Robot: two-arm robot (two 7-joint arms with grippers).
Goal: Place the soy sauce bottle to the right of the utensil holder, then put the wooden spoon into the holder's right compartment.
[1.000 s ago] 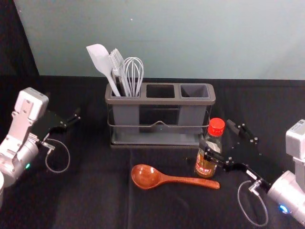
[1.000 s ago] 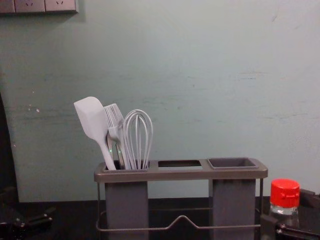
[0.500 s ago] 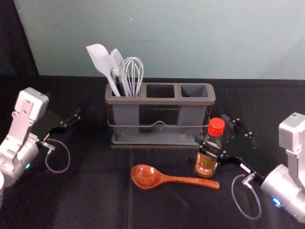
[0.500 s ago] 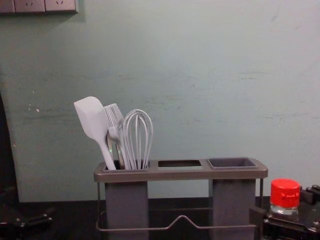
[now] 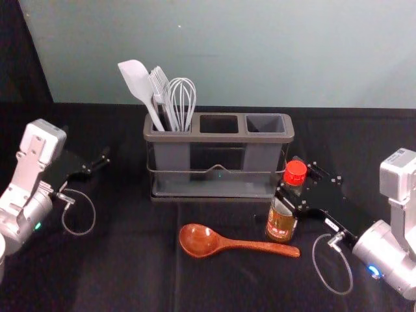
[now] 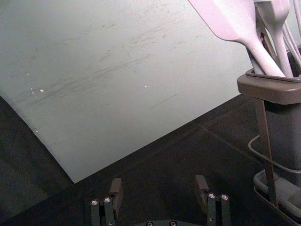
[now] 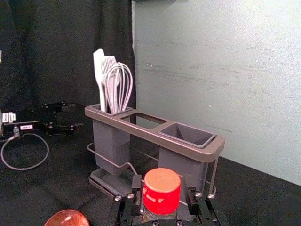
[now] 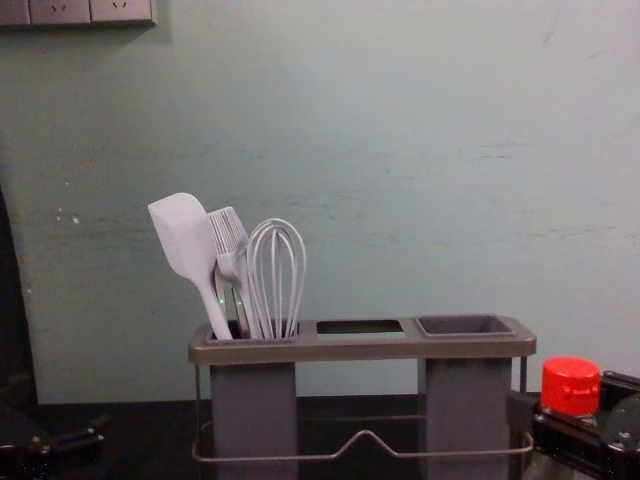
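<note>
The right gripper [image 5: 288, 174] is closing around the upper part of the red-capped soy sauce bottle [image 5: 280, 224], which stands upright by the holder's front right corner. In the right wrist view, the right gripper [image 7: 162, 184] has a finger on each side of the red cap [image 7: 162, 188]. The wooden spoon [image 5: 201, 240] lies in front of the utensil holder [image 5: 218, 138], bowl to the left, handle end near the bottle's base. Off to the left, the left gripper [image 5: 86, 144] is parked; it is open in the left wrist view, the left gripper [image 6: 158, 186] holding nothing.
A white spatula [image 5: 135, 79], a brush and a whisk [image 5: 182, 97] stand in the holder's left compartment. The right compartment [image 5: 265, 123] has an open top. Behind the black-covered table rises a pale wall [image 5: 260, 52].
My right gripper has moved slightly left and its fingers have closed in on the bottle. The bottle, spoon, holder and left arm look unmoved.
</note>
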